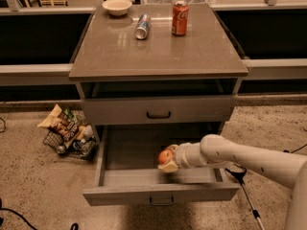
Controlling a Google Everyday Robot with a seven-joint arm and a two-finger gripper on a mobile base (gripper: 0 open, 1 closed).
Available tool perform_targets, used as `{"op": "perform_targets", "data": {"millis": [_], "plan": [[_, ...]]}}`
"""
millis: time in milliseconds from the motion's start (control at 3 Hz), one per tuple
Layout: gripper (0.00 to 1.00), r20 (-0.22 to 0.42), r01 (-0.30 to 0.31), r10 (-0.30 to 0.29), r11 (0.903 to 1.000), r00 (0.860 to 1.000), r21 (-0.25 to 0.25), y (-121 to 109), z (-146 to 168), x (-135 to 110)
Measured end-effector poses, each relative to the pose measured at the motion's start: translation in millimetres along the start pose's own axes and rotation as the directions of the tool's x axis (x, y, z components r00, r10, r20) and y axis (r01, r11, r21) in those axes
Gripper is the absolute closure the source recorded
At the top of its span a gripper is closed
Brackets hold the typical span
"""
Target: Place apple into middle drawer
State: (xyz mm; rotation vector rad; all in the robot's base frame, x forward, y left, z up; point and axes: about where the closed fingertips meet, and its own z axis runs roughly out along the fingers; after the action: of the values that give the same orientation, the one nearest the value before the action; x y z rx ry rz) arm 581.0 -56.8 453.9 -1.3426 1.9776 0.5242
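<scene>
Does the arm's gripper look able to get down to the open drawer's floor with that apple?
Probably yes. The gripper, holding the apple, hangs over the pulled-out middle drawer, and the bare floor beneath it has nothing in the way.
</scene>
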Motion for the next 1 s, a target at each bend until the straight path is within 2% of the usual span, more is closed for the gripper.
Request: {"op": "perform_targets", "data": {"millis": [333,667,1000], "plan": [[0.75,0.000,-0.033,0.033,0.9995,0.999,0.005,-24.7,25.0,20.3],[0.52,0.012,-0.051,0.051,0.9987,0.999,-0.002,-35.3,38.2,30.0],[0.20,0.030,-0.078,0.079,0.9967,0.996,-0.020,-42.3,50.4,40.1]]}}
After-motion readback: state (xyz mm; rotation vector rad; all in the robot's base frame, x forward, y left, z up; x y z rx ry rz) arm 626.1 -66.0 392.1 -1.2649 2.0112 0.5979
